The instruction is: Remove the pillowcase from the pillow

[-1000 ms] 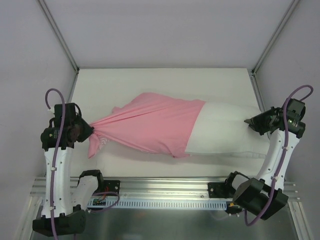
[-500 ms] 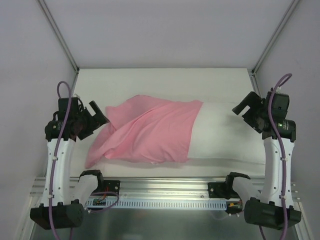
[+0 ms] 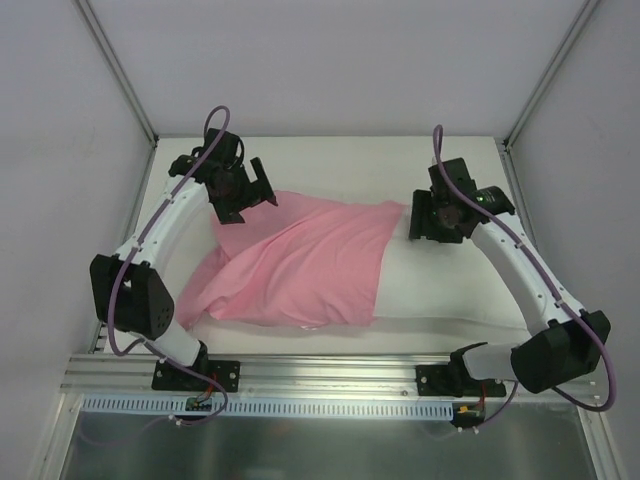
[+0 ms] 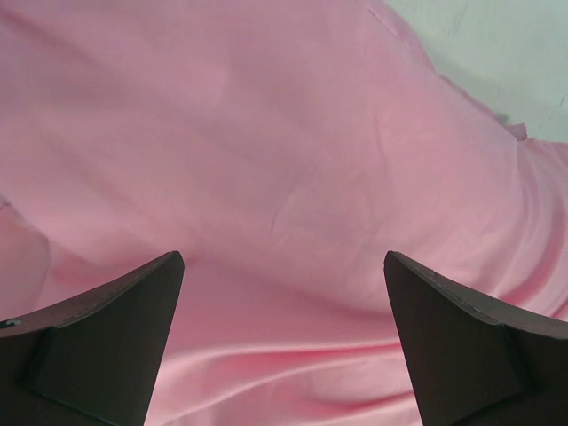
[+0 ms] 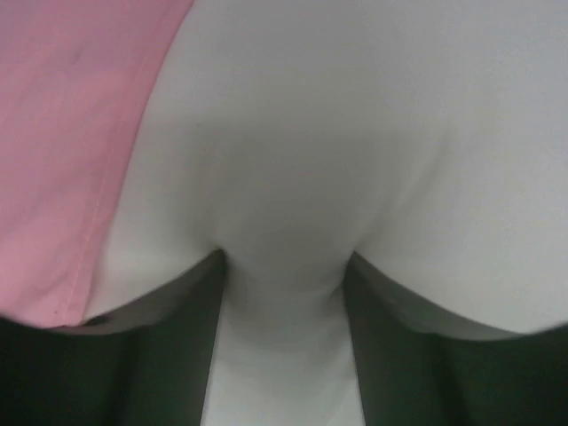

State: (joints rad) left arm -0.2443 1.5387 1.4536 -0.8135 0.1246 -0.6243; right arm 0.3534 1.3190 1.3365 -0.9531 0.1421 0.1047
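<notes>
Both arms have swung in from the ends of the worktop [image 3: 330, 160]: the left arm [image 3: 165, 225] now reaches to the back edge of the pink cloth, the right arm [image 3: 520, 265] to the right of the middle. The pillow [image 3: 450, 275] lies across the worktop, its right part bare. The pillowcase [image 3: 310, 265], stretched taut a second ago, has gone slack and still covers the left part. The left tool [image 3: 252, 187] has let go and hovers just above the pink cloth, fingers apart. The right tool [image 3: 428, 222] has left the pillow's corner and is now closing on a white fold beside the hem. Stripping looks roughly halfway; this reads as a regrip.
</notes>
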